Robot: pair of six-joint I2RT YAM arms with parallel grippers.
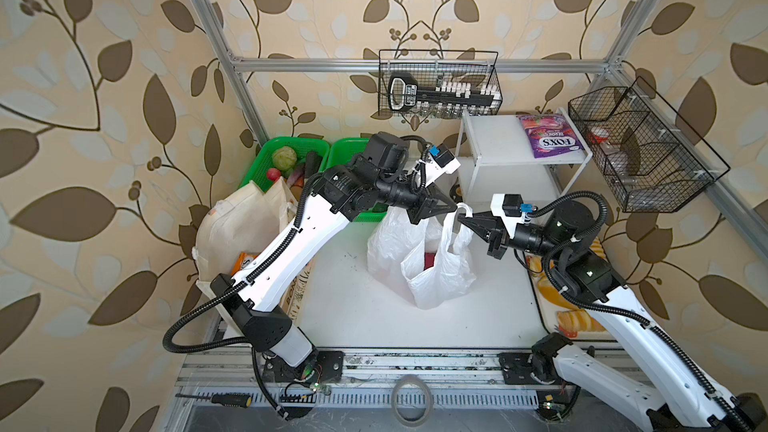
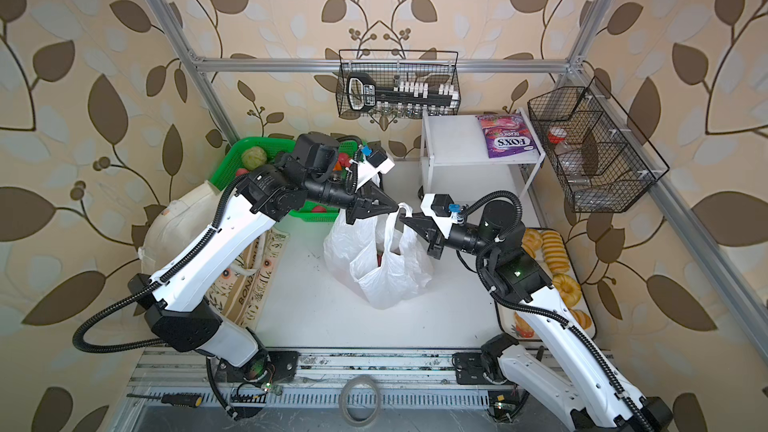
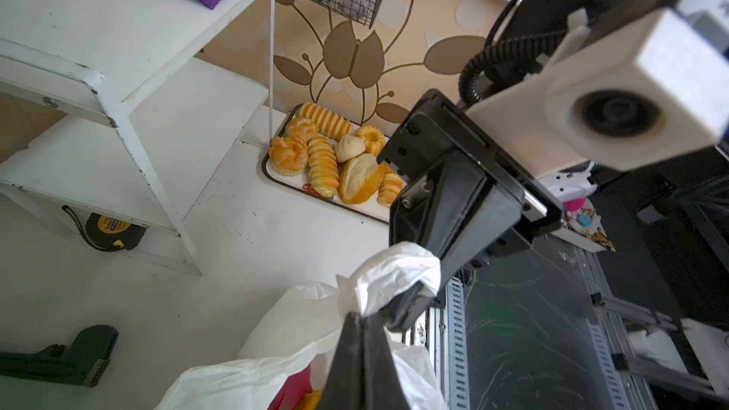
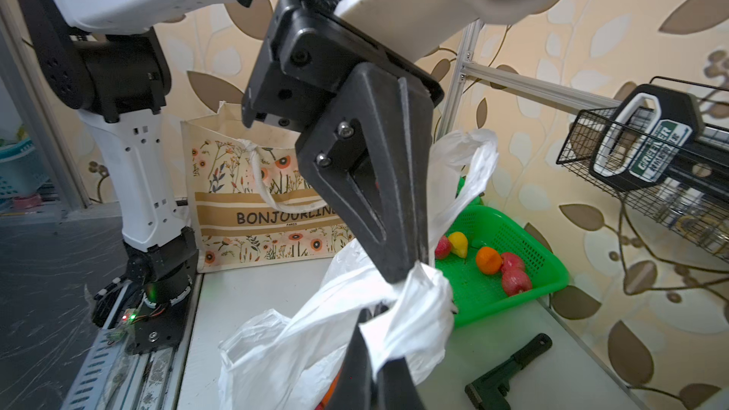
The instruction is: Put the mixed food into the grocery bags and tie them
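The white plastic grocery bag [image 1: 432,272] [image 2: 386,272] stands mid-table with red and orange food showing inside [image 3: 296,388]. One of its loop handles is held up above it. My left gripper [image 1: 455,206] [image 3: 365,319] is shut on one handle [image 3: 394,274]. My right gripper [image 1: 462,220] [image 4: 371,319] faces it tip to tip and is shut on the same handle [image 4: 418,301]. The cream cloth tote [image 1: 237,218] [image 4: 256,199] stands at the left behind my left arm. A purple FOX'S packet [image 1: 548,137] lies on the white shelf. Toy fruits [image 4: 489,260] lie in a green basket [image 4: 524,230].
A second green basket [image 1: 266,155] holds cabbage and vegetables at the back left. A tray of bread rolls [image 3: 327,159] sits at the right edge under my right arm. A dark toy wrench [image 4: 509,368] lies on the table. Wire baskets [image 1: 440,85] hang on the frame.
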